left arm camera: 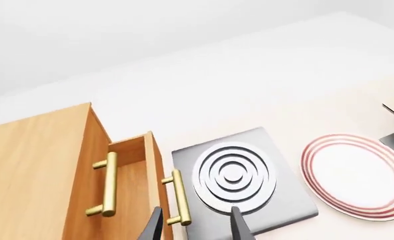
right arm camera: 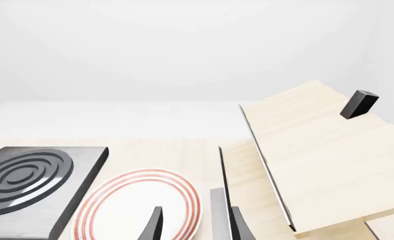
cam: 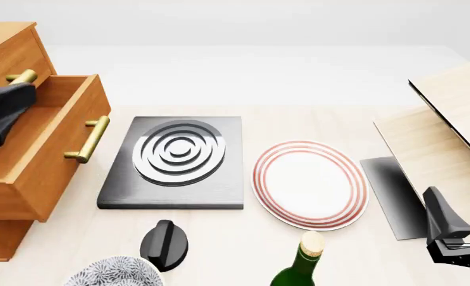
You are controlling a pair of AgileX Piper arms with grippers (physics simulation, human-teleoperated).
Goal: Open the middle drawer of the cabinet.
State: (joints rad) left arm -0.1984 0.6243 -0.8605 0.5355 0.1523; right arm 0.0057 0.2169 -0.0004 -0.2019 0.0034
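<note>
The cabinet [cam: 8, 53] fills the left edge of the front view, and the middle drawer [cam: 40, 146] juts from it toward frame centre, already well out, its brass handle [cam: 89, 139] running near-vertical on the drawer face. The drawer's long axis points right, toward the grey burner plate [cam: 175, 161]. To finish cleanly, I judge the pull should follow that axis straight, without twisting. The left hand [left arm camera: 193, 227] sits above the drawer at left, fingers parted, holding nothing. The right hand [right arm camera: 195, 225] idles lower right, also open.
</note>
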